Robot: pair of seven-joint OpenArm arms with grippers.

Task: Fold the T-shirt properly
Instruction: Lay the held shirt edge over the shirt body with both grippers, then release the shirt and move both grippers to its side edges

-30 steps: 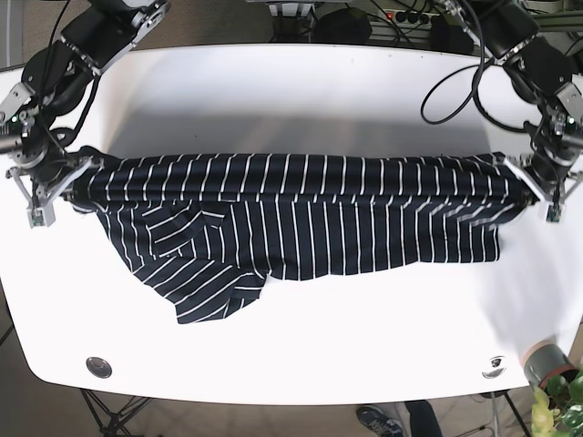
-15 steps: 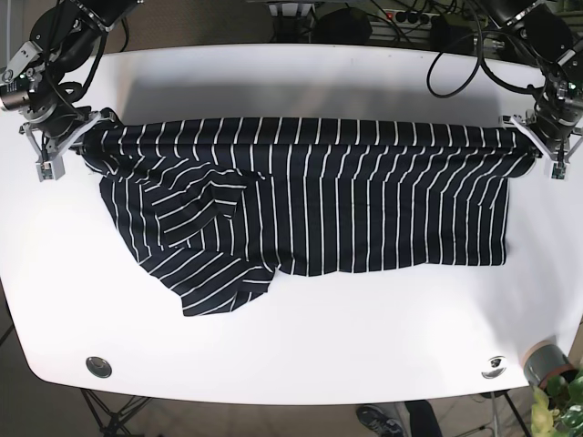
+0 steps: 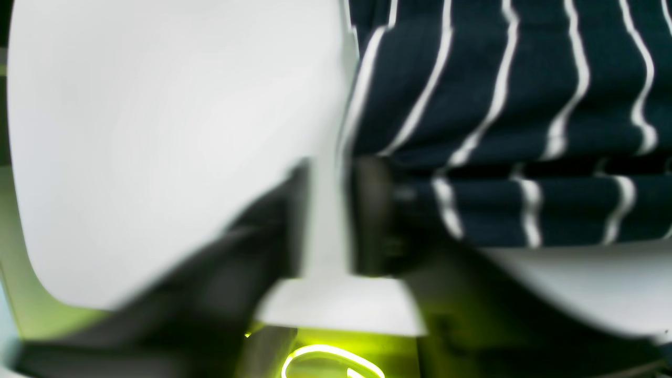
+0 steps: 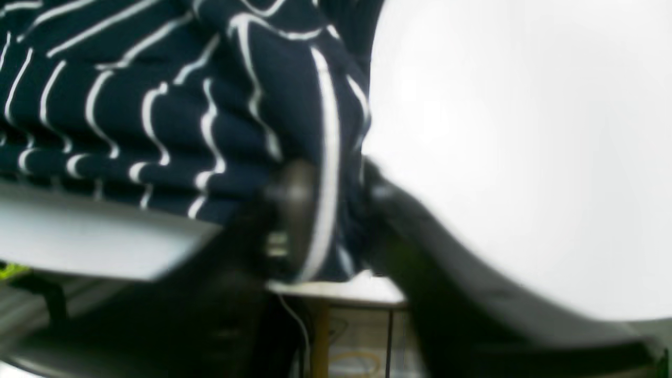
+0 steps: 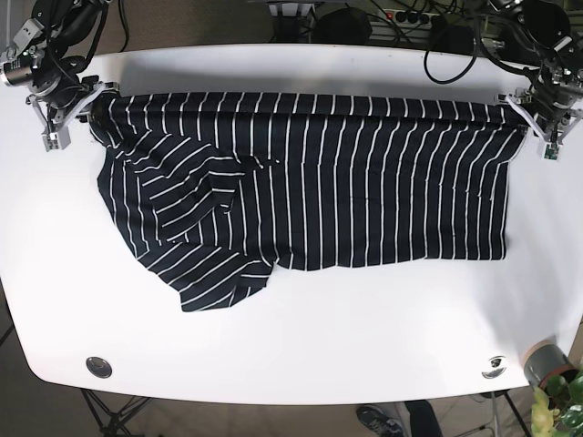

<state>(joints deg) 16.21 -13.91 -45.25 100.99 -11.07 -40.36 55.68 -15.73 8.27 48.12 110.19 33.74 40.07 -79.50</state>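
Spreading step: left tool [image 5: 545, 123] and right tool [image 5: 56, 114] each opening at a shirt [image 5: 310, 182] corner, edge taut between them; next, lower it flat onto the bench [image 5: 291, 346].

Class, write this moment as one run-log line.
phase: spreading | left hand: opening at T-shirt corner | right hand: opening at opposite corner | far edge taut | table

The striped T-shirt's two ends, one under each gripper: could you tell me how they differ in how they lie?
On the navy white-striped T-shirt, the end by the right gripper lies crumpled, with slanting stripes and a flap hanging lower. The end by the left gripper lies flat, with straight stripes and a square edge. The grippers are opening at both top corners.
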